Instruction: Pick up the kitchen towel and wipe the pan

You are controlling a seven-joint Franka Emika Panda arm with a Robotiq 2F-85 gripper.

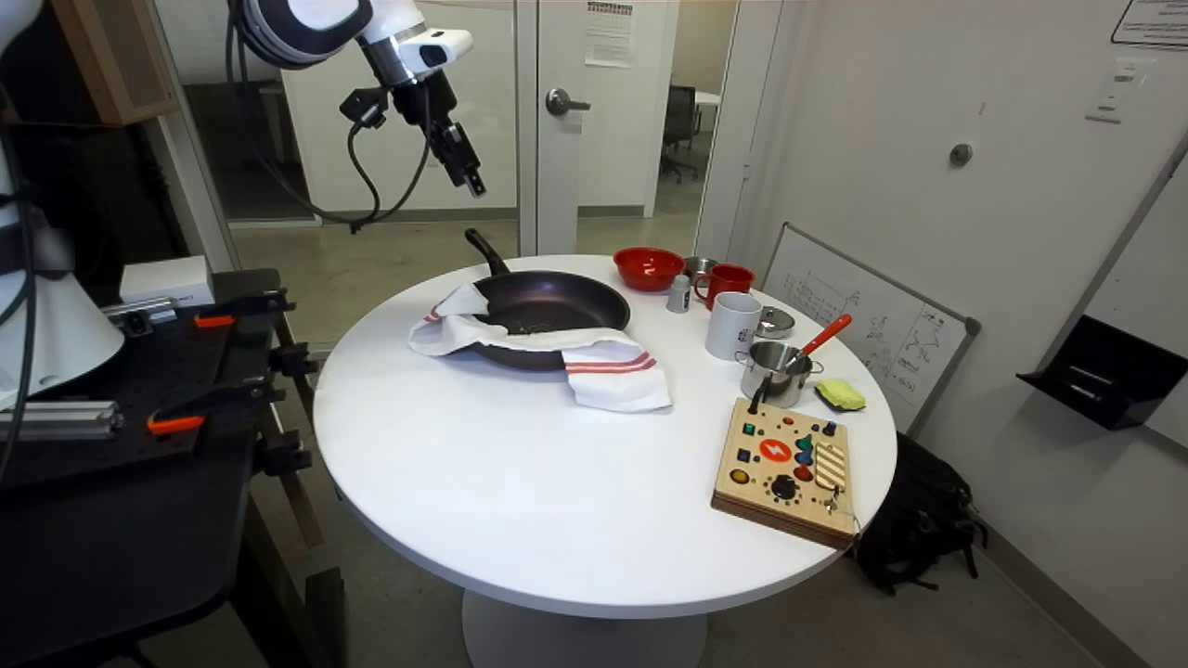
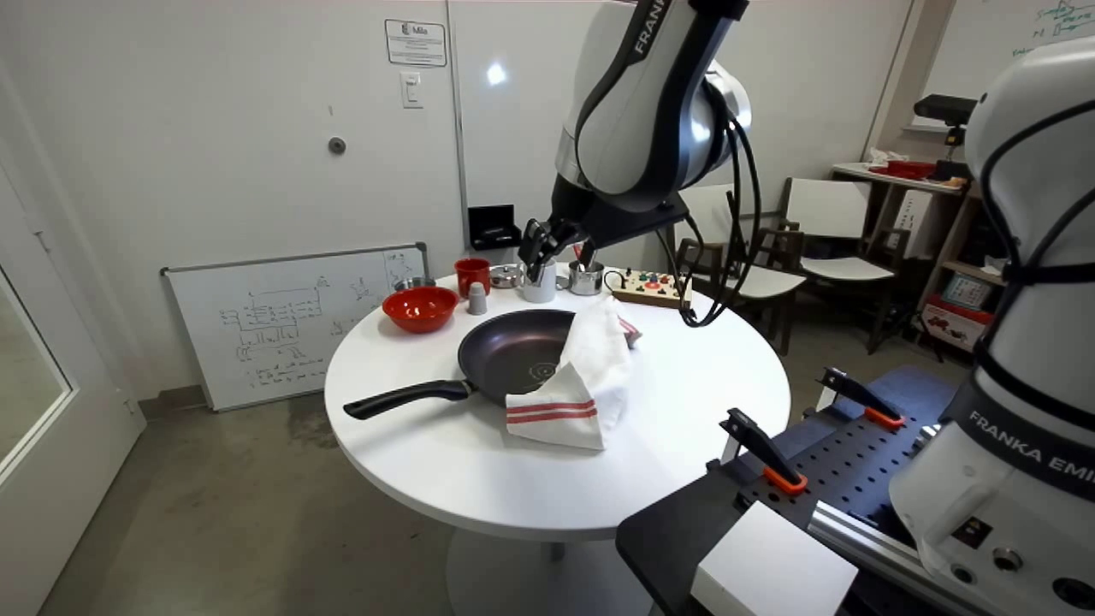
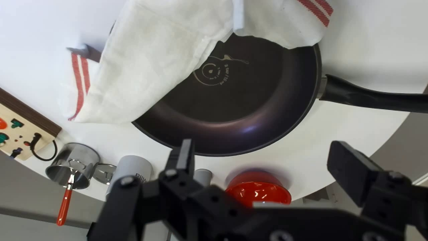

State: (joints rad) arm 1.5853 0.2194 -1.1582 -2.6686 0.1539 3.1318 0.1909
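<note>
The kitchen towel (image 1: pixel 613 371), white with red stripes, lies draped across one side of the black pan (image 1: pixel 557 301). Its striped ends hang over the rim onto the white table in both exterior views. In the wrist view the towel (image 3: pixel 167 57) covers part of the pan (image 3: pixel 257 97), whose printed centre partly shows. The pan's long black handle (image 2: pixel 411 398) reaches toward the table edge. My gripper (image 1: pixel 475 186) hovers well above the table, apart from both things. Seen from the wrist, the gripper (image 3: pixel 262 150) stands wide open with nothing between its fingers.
Past the pan stand a red bowl (image 1: pixel 648 269), a grey shaker (image 1: pixel 679 294), a red mug (image 1: pixel 729 283) and a white mug (image 1: pixel 733 327). Farther round are a steel pot (image 1: pixel 775 376), a yellow-green sponge (image 1: pixel 841 394) and a wooden board (image 1: pixel 787 473) with colourful pieces.
</note>
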